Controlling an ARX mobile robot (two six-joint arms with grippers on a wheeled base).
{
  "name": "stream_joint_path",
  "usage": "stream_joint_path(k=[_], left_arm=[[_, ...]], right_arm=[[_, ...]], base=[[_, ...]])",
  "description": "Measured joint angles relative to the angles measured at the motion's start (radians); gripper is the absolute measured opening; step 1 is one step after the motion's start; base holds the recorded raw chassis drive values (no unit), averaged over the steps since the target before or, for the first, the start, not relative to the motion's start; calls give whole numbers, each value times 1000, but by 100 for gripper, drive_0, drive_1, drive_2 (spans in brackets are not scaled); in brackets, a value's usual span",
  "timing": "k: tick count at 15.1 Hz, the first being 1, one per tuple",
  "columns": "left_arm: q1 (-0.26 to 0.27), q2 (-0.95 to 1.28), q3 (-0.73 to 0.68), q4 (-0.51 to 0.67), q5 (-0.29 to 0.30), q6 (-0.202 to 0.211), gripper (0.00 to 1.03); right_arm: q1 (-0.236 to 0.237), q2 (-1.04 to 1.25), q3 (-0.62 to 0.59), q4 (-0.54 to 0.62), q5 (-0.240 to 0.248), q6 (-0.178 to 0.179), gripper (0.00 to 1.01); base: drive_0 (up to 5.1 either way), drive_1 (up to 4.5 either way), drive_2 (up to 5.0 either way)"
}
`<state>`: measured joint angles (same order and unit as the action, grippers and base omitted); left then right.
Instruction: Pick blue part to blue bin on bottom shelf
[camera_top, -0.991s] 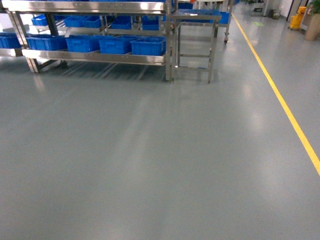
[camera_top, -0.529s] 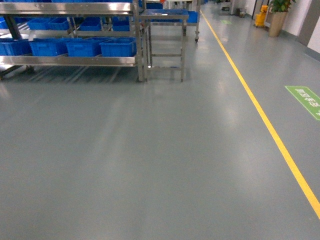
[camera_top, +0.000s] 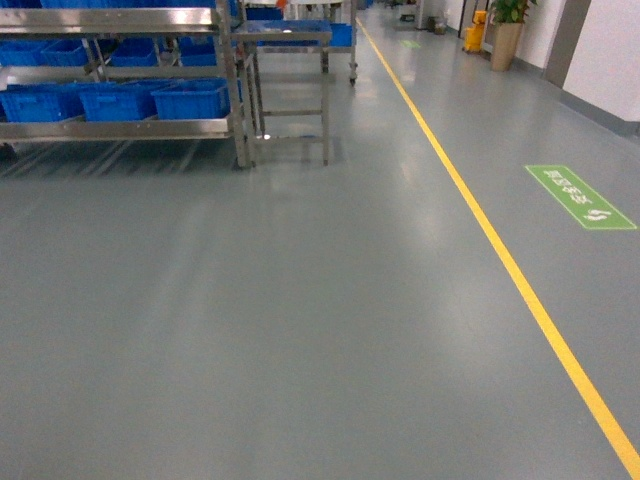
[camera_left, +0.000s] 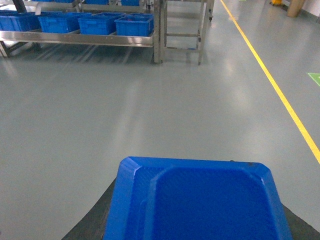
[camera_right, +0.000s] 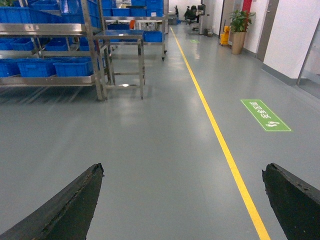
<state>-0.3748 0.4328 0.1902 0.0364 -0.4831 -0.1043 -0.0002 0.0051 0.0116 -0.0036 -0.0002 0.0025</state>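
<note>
Left gripper (camera_left: 200, 227): closed on the blue part, judging by the dark fingers showing at both lower corners with the part lying between them; the contact itself is hidden under the part.
Right gripper (camera_right: 182, 210): spread wide with nothing between its two dark fingers (camera_right: 65, 207), only bare floor.
Floor (camera_top: 300, 330): smooth grey coating with a dull sheen and soft reflections, flat and level; a yellow line (camera_top: 500, 260) runs along it and a green floor sign (camera_top: 580, 196) lies to the right of that line.
Room: a long factory aisle, white wall on the right, a potted plant (camera_right: 239, 30) far down it.
Rack (camera_top: 120, 70): stainless steel, far left and well ahead of the robot, with a small steel table (camera_top: 290, 90) just beside its right end.
Bottom shelf (camera_top: 120, 128): low steel rail carrying a row of blue bins (camera_top: 110, 100); well apart from the robot.
Blue part (camera_left: 197, 200): a shallow moulded tray shape with chamfered corners and a raised rim, filling the lower left wrist view, carried above the floor.
Handling, as a judgement: likely light, stiff plastic, not fragile; the glossy surface may slip, so hold on the rim edges rather than the flat middle.
Step in hand: probably carrying the part toward the rack.
</note>
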Motion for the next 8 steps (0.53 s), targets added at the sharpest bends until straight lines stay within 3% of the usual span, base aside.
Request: stream_joint_path(k=[8], left_arm=[[0, 2, 0, 0, 0, 0, 43]], right_arm=[[0, 0, 0, -2, 0, 0, 98]], base=[[8, 415, -400]])
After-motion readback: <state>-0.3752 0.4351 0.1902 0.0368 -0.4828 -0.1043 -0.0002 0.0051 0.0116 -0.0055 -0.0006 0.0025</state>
